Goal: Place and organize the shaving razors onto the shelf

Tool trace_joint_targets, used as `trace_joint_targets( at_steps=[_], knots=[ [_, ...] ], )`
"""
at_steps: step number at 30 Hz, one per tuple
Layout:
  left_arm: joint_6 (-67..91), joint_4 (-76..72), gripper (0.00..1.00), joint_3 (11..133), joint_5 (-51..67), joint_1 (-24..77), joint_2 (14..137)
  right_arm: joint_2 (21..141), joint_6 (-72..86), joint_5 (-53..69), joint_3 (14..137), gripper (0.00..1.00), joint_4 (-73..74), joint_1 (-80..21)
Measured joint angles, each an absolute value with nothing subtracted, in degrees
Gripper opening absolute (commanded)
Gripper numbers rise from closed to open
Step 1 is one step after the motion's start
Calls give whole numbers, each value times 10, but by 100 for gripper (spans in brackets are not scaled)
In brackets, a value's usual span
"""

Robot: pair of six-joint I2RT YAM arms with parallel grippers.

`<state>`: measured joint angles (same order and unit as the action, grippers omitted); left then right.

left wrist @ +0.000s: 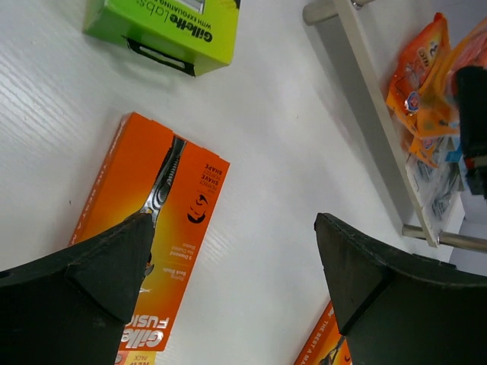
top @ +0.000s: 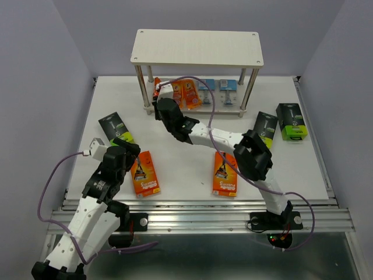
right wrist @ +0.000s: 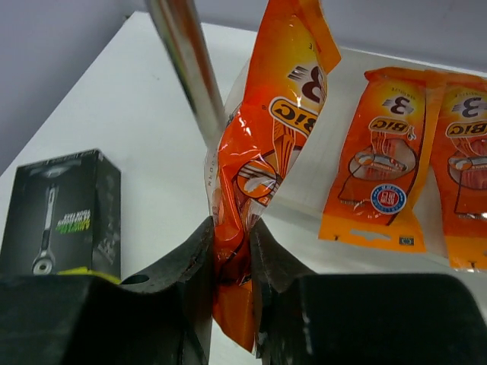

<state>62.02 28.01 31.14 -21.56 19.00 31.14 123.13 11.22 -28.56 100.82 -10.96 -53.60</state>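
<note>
Right pincer (right wrist: 232,251) clamped shut on the bottom of an upright orange foil packet (right wrist: 266,144), the shelf's metal leg (right wrist: 183,68) just ahead-left; I'd swing right to clear that leg, then lay it flat beside the two packets (right wrist: 384,167) lying ahead-right.

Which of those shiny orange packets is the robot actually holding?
The leftmost orange foil packet, pinched in the right gripper beside the shelf's silver leg; the other two lie flat.
</note>
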Motion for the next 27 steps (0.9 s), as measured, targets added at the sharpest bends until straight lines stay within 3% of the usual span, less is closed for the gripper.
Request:
trace_joint_targets(
  at_steps=[9,21,27],
  knots=[
    [649,265,99,288,-210,190,314,1380,103,-343,1176,27,-113,-514],
    [660,255,99,288,-222,186,333,1441,105,-299,1206,33,-145,-457],
    [666,254,99,288,-225,186,333,1456,118,-289,1226,42,-162,-462]
  ],
)
